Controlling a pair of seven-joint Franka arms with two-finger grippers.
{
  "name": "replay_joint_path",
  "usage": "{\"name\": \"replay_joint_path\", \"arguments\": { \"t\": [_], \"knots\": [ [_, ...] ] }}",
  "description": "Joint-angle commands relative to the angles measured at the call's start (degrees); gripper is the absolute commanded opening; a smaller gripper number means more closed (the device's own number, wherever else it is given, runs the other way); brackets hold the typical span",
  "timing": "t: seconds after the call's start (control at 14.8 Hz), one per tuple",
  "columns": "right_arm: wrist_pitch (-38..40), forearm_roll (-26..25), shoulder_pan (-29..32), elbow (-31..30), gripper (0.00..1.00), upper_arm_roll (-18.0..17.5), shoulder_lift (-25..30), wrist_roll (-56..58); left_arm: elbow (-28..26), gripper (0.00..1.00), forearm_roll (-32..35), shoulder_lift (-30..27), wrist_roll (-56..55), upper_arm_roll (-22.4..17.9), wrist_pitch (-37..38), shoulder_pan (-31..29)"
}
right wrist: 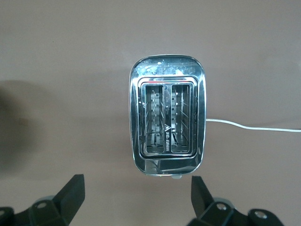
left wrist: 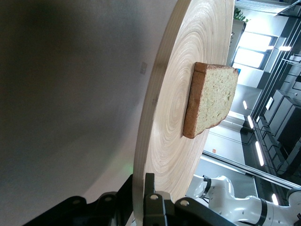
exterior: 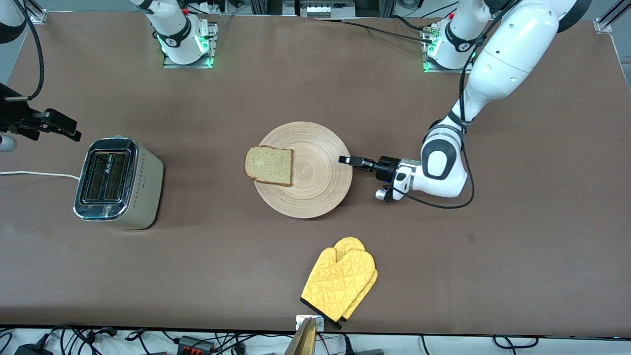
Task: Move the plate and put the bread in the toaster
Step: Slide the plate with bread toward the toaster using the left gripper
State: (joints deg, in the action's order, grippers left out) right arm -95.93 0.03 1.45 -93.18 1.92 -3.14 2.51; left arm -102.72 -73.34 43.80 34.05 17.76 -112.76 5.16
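Observation:
The round light-wood plate (exterior: pixel 315 192) is held in the air over the table's middle. The bread (exterior: pixel 269 165) rests on its rim toward the right arm's end and overhangs the edge. My left gripper (exterior: pixel 345 159) is shut on the plate's rim toward the left arm's end. In the left wrist view the plate (left wrist: pixel 164 132) runs between my left gripper's (left wrist: pixel 143 181) fingers, with the bread (left wrist: pixel 211 99) on it. The toaster (exterior: pixel 116 182) stands at the right arm's end, both slots empty. My right gripper (exterior: pixel 56 124) hangs open and empty in the air beside it. The right wrist view shows the toaster (right wrist: pixel 167 120) past the right gripper (right wrist: pixel 136 188).
A yellow quilted oven mitt (exterior: pixel 340 278) lies near the table's front edge, nearer to the front camera than the plate. The toaster's white cord (exterior: pixel 39 173) runs off toward the right arm's end and also shows in the right wrist view (right wrist: pixel 249 126).

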Motion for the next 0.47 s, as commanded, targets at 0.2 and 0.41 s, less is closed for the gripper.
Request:
{"name": "replay_joint_path", "arguments": {
  "t": [0.2,0.41],
  "knots": [
    [-1.7,-0.6,0.6,-2.9,1.00,-0.3,1.8,0.7,4.3,0.00,-3.8,4.4,-0.1,-0.3,-2.2,5.0],
    [-1.6,-0.4,0.6,-2.9,1.00,-0.2,1.8,0.7,5.0,0.00,-5.6,5.2,-0.2,-0.3,-6.6,7.3]
  ]
}}
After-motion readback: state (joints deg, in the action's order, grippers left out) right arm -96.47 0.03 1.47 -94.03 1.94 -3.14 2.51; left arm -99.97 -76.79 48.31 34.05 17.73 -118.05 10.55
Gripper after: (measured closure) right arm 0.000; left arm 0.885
